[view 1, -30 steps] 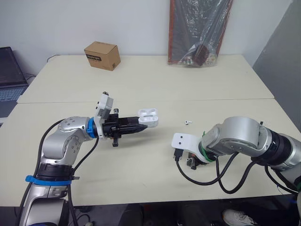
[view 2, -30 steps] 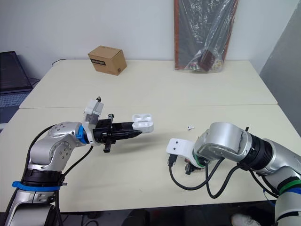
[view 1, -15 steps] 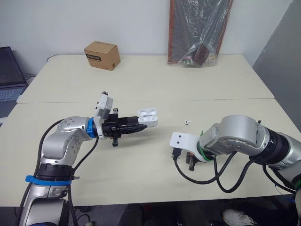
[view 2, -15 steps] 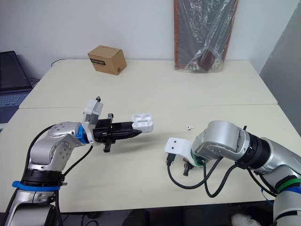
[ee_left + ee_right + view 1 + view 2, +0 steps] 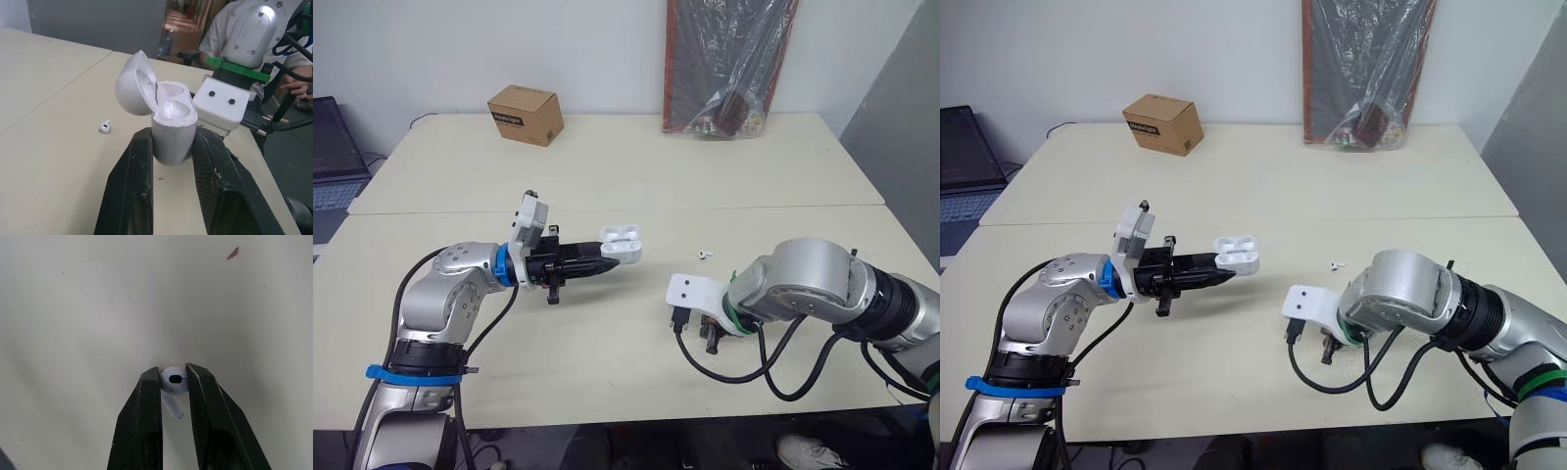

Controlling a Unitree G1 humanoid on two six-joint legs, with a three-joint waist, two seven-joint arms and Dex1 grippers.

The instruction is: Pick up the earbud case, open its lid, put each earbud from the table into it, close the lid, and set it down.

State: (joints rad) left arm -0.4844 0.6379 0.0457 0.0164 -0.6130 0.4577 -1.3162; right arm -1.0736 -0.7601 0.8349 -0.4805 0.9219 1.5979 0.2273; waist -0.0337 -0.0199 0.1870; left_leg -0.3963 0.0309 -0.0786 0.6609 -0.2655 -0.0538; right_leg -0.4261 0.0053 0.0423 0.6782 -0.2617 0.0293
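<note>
The white earbud case (image 5: 621, 245) is held above the table with its lid hinged open, and both sockets look empty in the left wrist view. My left gripper (image 5: 173, 143) is shut on the case's (image 5: 170, 128) lower body. One white earbud (image 5: 704, 254) lies on the table between the two arms, also seen past the case as the loose earbud (image 5: 104, 128). My right gripper (image 5: 173, 374) points down at the tabletop, shut on a second earbud (image 5: 174, 380) whose stem hangs between the fingers. From the head camera the right gripper (image 5: 712, 338) sits low at the table's near right.
A cardboard box (image 5: 526, 115) stands at the back left. A plastic-wrapped dark bundle (image 5: 729, 69) leans against the wall at the back. A laptop (image 5: 333, 157) sits off the left edge. A seam (image 5: 626, 210) runs across the table (image 5: 607, 166).
My right arm has shifted slightly to the left, low over the table. The left arm and the open case have stayed still.
</note>
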